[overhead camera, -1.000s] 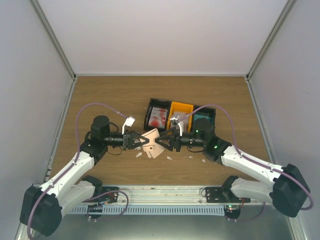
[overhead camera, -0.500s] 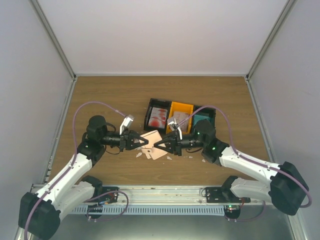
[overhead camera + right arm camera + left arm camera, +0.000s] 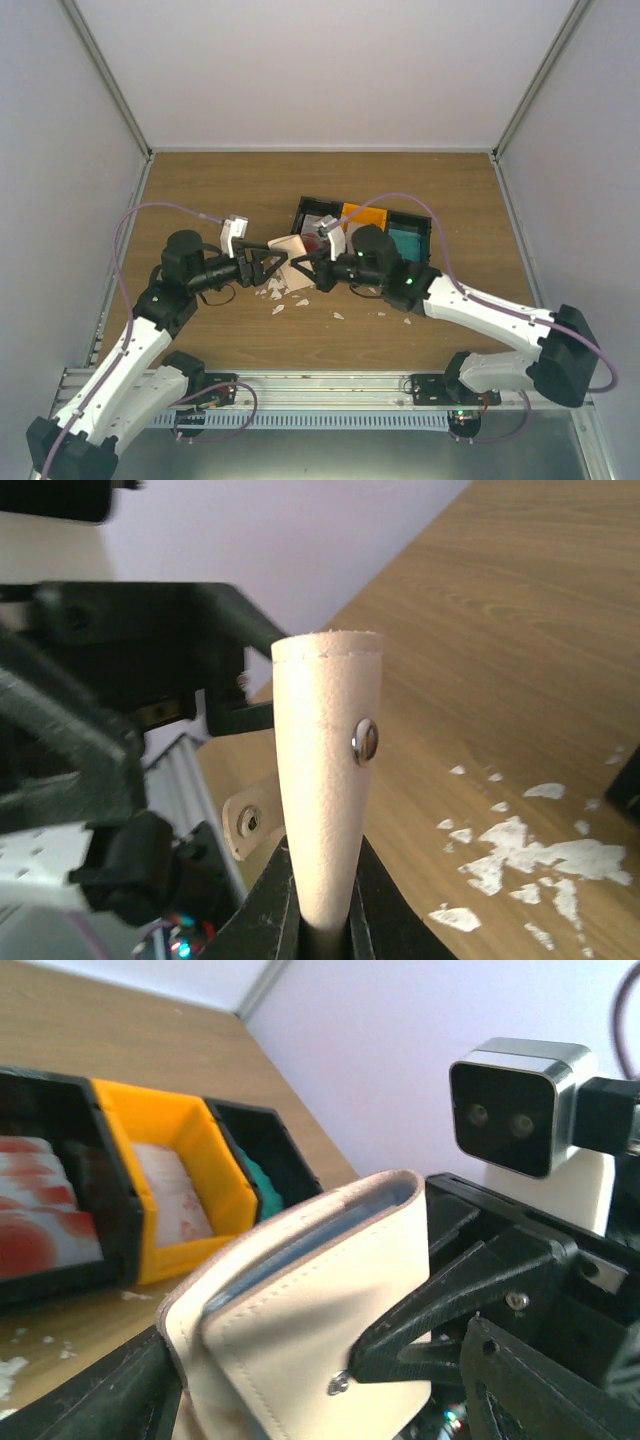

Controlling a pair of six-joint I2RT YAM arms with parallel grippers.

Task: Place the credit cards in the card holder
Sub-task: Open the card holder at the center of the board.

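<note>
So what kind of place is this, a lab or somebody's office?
Probably a robot lab test cell: plain pale walls box in a wooden tabletop, and the left arm and right arm are mounted on a metal rail.

- Top external: mounted high behind the robot and tilted down over the whole table (image 3: 200, 190), near edge at 6 o'clock, back wall (image 3: 320, 70) at 12 o'clock. This is the distant view.
- Left wrist: pressed close to the card holder (image 3: 300, 1300), facing the right wrist's camera housing (image 3: 520, 1105) at 2 o'clock, three-bin tray (image 3: 165, 1160) at 9 o'clock.
- Right wrist: equally close, facing the opposite way, card holder edge-on at centre, table at 3 o'clock.
- All three views share the card holder; top external and left wrist also share the three-bin tray.
</note>
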